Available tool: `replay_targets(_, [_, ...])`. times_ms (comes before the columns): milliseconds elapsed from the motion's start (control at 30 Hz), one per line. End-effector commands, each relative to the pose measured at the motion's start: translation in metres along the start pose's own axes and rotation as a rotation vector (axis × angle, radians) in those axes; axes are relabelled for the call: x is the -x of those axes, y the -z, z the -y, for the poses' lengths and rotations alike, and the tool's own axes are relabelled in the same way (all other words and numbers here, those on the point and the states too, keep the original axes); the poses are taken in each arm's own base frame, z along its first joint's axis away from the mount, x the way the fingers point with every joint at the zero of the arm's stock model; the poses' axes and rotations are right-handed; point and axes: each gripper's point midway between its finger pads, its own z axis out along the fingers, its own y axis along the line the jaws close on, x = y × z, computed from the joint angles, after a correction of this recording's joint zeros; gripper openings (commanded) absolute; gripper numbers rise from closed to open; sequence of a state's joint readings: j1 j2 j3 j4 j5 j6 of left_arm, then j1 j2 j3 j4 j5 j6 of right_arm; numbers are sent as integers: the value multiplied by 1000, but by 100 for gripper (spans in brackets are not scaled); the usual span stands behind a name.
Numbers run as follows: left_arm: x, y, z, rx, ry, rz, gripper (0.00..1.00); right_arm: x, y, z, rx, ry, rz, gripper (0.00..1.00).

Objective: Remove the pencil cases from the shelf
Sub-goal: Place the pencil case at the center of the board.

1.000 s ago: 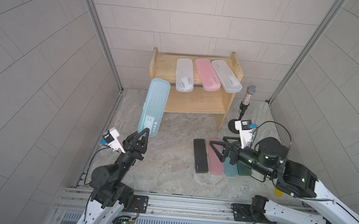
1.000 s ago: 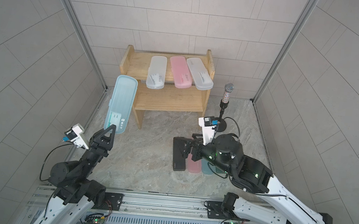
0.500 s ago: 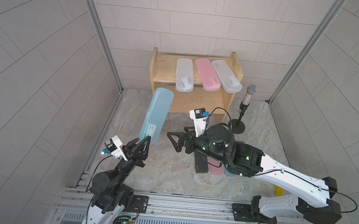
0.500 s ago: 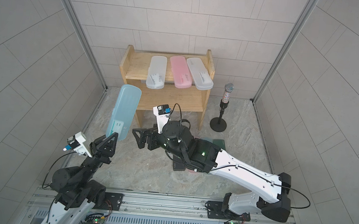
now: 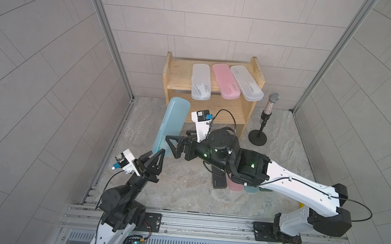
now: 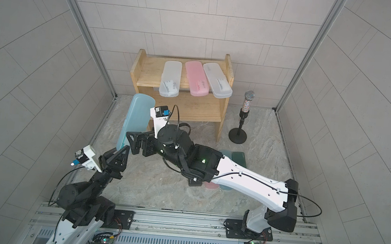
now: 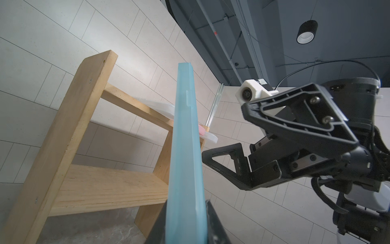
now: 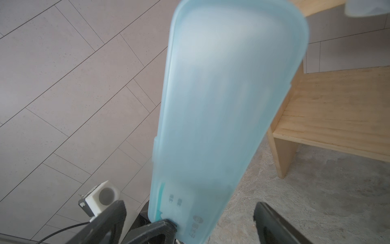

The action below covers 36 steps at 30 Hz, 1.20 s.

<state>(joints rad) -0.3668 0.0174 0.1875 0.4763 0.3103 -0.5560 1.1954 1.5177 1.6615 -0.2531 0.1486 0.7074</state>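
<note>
A light blue pencil case (image 5: 172, 125) (image 6: 136, 119) (image 7: 185, 158) (image 8: 221, 105) stands nearly upright in the air, left of the shelf (image 5: 215, 107) (image 6: 186, 107). My left gripper (image 5: 159, 152) (image 6: 124, 148) (image 7: 185, 211) is shut on its lower end. My right gripper (image 5: 170, 139) (image 6: 134, 136) (image 8: 190, 211) is open and faces the case's flat side low down, close but apart. On the top tier lie a frosted white case (image 5: 200, 81), a pink case (image 5: 225, 81) and another frosted white case (image 5: 246, 83).
On the floor under my right arm lie a black case (image 5: 219, 181), a pink one (image 5: 234, 186), a light blue one (image 5: 250, 189) and a dark green one (image 6: 239, 156), all partly hidden. A glittery microphone (image 5: 270, 105) stands right of the shelf. Tiled walls close in both sides.
My right arm has swung left from the floor cases, across to the held light blue case. My left arm has drawn back slightly, and the case now leans more to the right.
</note>
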Motion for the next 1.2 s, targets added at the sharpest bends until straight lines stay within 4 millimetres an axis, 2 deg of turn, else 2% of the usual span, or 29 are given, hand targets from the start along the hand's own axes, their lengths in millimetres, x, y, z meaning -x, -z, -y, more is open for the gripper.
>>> replay_targets(0, [16, 3, 14, -58, -40, 67, 0, 11, 0, -5, -8, 10, 26, 100])
replay_targets(333, [18, 4, 16, -78, -58, 88, 0, 7, -16, 2, -71, 39, 16, 100])
replay_targets(633, [16, 4, 18, -89, -82, 81, 0, 10, -25, -5, -70, 52, 14, 100])
replay_targets(900, [16, 5, 22, -110, -88, 86, 0, 13, -32, -2, -96, 57, 29, 100])
replay_targets(1100, [15, 5, 19, -100, -85, 82, 0, 15, -28, 5, -121, 64, 49, 81])
replay_targets(1167, [13, 4, 18, -95, -84, 77, 4, 17, -25, 7, -133, 71, 59, 72])
